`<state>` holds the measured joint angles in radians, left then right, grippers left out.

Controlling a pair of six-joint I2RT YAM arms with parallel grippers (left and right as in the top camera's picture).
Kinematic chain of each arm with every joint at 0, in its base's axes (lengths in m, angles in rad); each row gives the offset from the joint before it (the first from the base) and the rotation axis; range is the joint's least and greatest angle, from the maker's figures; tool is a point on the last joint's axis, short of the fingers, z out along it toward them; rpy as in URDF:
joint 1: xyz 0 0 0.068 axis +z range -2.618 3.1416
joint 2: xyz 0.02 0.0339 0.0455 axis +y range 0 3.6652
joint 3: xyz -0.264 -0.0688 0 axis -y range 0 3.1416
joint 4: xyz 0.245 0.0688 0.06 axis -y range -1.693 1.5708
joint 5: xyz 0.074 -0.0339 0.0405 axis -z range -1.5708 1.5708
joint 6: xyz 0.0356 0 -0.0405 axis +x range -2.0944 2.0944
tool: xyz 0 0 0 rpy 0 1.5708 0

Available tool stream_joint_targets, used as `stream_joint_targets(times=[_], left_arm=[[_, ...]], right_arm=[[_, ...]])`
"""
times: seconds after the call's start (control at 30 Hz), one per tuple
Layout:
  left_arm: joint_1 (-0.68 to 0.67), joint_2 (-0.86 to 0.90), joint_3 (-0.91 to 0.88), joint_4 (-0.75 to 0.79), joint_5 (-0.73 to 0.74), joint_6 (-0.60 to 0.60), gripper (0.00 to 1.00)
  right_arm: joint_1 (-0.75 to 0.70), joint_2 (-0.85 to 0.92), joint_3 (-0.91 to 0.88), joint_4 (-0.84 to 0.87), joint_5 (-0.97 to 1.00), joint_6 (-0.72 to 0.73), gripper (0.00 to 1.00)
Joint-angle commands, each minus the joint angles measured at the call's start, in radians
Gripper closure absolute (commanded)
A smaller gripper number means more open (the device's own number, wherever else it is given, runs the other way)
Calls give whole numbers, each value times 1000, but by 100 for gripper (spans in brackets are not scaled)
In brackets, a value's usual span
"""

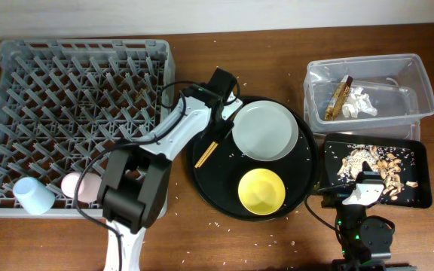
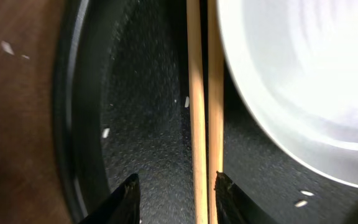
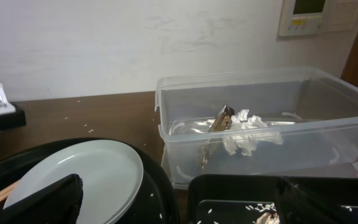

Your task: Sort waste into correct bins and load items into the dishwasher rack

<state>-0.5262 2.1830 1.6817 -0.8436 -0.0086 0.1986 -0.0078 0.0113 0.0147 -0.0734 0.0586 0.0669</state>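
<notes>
Centrally, your left gripper (image 2: 176,193) is lowered over the round black tray (image 1: 221,184). Its jaws are parted and straddle the pair of wooden chopsticks (image 2: 202,106) without clamping them. The sticks lie just beside the pale plate (image 1: 264,130), closer to one fingertip than the other. The yellow bowl (image 1: 261,190) sits on the same tray, nearer you than the plate. Your right gripper (image 3: 179,202) hangs at the near-left corner of the shallow black tray (image 1: 368,137), jaws wide and empty. Food scraps (image 1: 371,164) lie in that tray. The clear tub (image 1: 420,83) holds the wrapper (image 1: 340,98) and tissue (image 1: 363,104). The blue cup (image 1: 34,196) and pink cup (image 1: 81,187) sit in the near-left corner of the dishwasher rack (image 1: 74,113).
</notes>
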Motion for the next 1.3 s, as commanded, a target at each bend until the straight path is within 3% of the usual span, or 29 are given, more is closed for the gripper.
stream_joint_targets(times=[0.0,0.07,0.1,0.13,0.2,0.3,0.37,0.43,0.53,0.7,0.83,0.9,0.97,1.1,1.2,1.27], left_arm=[[-1,72,-13,-2,-5,13,62],[-2,80,-13,-18,23,12,66],[-1,80,-13,-33,95,9,80],[-1,80,-13,-43,127,-23,87],[-1,80,-13,-85,196,-40,88],[-1,80,-13,-92,74,-40,83],[-1,80,-11,-101,149,-61,100],[2,77,61,-191,170,-126,100],[31,68,362,-435,163,-147,100],[193,68,795,-815,-95,-332,100],[343,95,666,-735,-62,-390,100],[344,95,521,-643,-47,-362,98],[343,95,474,-628,-15,-322,83],[332,60,661,-790,127,-294,47],[217,34,673,-795,173,-295,47],[67,34,568,-709,166,-265,54]], right_arm=[[-6,-5,-9,-2,-2,-7,2],[-6,-5,-9,-2,-3,-7,2],[-6,-5,-9,-2,-3,-8,1],[-6,-5,-9,-1,-3,-7,1],[-6,-5,-9,-1,-2,-8,2],[-6,-5,-9,-1,-3,-7,1],[-6,-5,-9,-1,-2,-8,2],[-6,-5,-9,-2,-3,-7,2],[-6,-5,-9,-2,-3,-7,2],[-6,-5,-9,-2,-3,-7,2],[-6,-5,-9,-2,-3,-7,2],[-6,-5,-9,-2,-3,-7,2],[-6,-5,-9,-1,-3,-8,2],[-6,-5,-9,-1,-2,-7,2],[-6,-5,-9,-1,-2,-8,2],[-6,-5,-9,-1,-3,-8,1]])
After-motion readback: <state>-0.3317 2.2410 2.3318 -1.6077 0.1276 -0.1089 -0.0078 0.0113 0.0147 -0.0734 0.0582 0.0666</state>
